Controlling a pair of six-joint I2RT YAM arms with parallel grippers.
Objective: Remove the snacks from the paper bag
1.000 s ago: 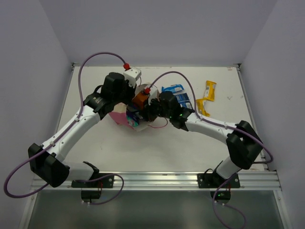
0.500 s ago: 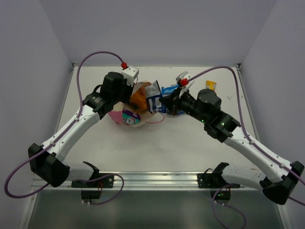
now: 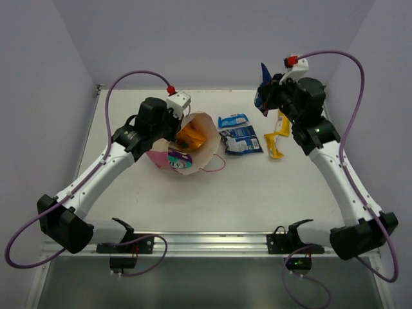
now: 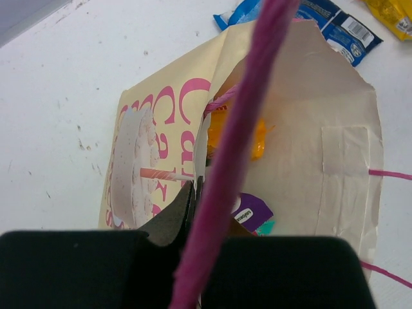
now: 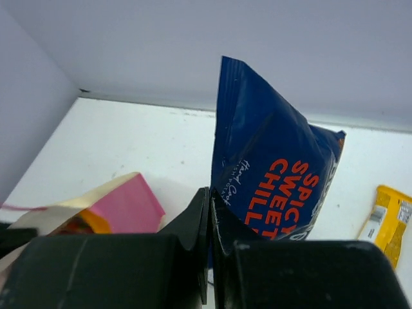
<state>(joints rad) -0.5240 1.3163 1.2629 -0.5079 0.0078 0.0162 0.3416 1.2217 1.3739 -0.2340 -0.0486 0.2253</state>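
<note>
The paper bag point(image 3: 199, 148) lies tipped over with its mouth open towards me, pink sides and a cream front point(image 4: 148, 167). My left gripper point(image 3: 172, 122) is shut on its rim point(image 4: 196, 187), and a pink cord handle point(image 4: 244, 109) crosses that view. Inside the bag lie an orange packet point(image 4: 243, 132) and a purple one point(image 4: 254, 212). My right gripper point(image 3: 269, 96) is raised at the back right, shut on a dark blue packet point(image 5: 270, 161). Two blue-and-white packets point(image 3: 239, 138) and two yellow packets point(image 3: 277, 138) lie on the table.
The white table ends in lilac walls point(image 3: 212, 38) at the back and sides. A metal rail point(image 3: 212, 243) with both arm bases runs along the near edge. The bag's second cord handle point(image 3: 215, 168) trails on the table.
My right arm has drawn out of the bag and risen to the back right with the dark blue packet. The bag's mouth now stands uncovered; the left arm has held still.
</note>
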